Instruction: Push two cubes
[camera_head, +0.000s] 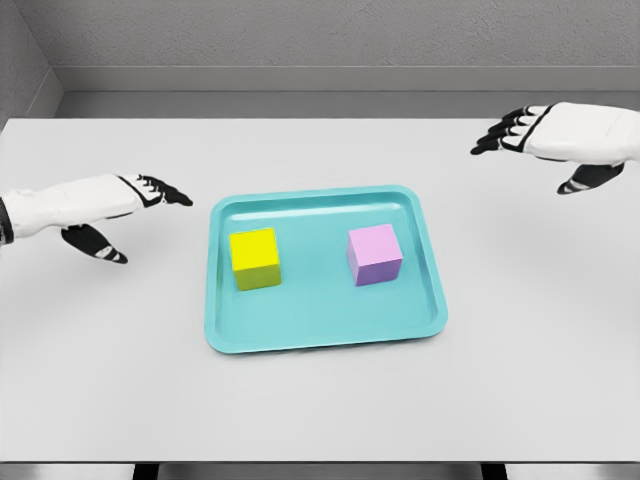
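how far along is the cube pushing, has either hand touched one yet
Nothing looks done yet: the yellow cube and pink cube sit apart inside the teal tray, untouched. In hand: the left hand hovers left of the tray and the right hand is off to the upper right, both with fingers open and empty. Left: reaching both cubes and pushing them.

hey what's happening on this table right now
A humanoid robot holds both hands open above a white table, touching nothing. The left hand is left of a teal tray; the right hand is farther back on the right. A yellow cube and a pink cube sit apart in the tray.
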